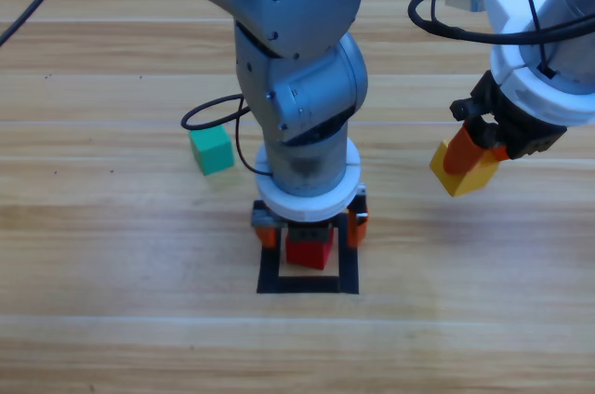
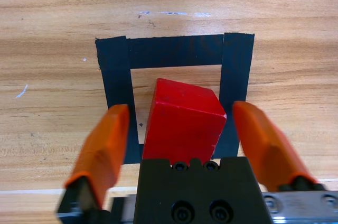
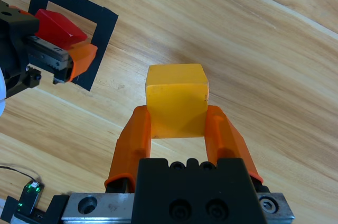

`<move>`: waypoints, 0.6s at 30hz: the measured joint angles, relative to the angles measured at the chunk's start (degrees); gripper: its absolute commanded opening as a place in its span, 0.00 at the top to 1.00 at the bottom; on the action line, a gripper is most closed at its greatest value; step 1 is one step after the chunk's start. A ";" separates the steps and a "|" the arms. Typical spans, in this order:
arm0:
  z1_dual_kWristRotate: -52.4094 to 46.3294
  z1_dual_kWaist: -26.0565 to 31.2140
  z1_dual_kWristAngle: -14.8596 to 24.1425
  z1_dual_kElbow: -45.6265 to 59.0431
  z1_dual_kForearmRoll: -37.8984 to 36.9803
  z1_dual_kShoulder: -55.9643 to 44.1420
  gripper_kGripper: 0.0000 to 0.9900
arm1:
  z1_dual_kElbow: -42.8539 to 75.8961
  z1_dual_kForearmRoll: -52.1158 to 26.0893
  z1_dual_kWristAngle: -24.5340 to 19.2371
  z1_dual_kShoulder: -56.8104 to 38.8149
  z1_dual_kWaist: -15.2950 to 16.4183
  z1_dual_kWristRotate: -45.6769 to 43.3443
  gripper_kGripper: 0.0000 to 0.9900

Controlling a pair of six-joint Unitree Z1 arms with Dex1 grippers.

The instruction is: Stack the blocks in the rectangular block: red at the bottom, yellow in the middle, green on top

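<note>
Left gripper (image 2: 179, 129) spread around red (image 2: 182, 123) (skewed in rectangular block (image 2: 113, 76)), right gripper (image 3: 177, 129) clamping yellow (image 3: 177, 100)

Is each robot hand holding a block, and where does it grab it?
Right gripper pinches the yellow cube by its lower sides. Left gripper is open around the red cube, holding nothing.

Beneath me spreads a light-brown wooden plank worktop (image 1: 112, 320), its boards running side to side with fine dark seams between them. The grain shows in pale and darker streaks. A few small white scuffs mark the wood. Even light falls across it, leaving soft shadows.
</note>
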 measured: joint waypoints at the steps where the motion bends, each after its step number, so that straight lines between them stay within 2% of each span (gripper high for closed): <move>1: -0.01 0.00 0.09 0.00 0.00 0.00 0.01 | 0.00 0.00 0.00 0.00 0.00 0.00 1.00; 9: -0.74 0.00 0.72 0.00 0.00 -0.01 0.01 | -1.50 1.19 0.00 0.00 0.00 0.26 1.00; 18: -1.45 0.02 2.19 -1.81 1.07 -2.19 0.01 | -4.05 5.37 -1.26 0.00 0.85 6.55 1.00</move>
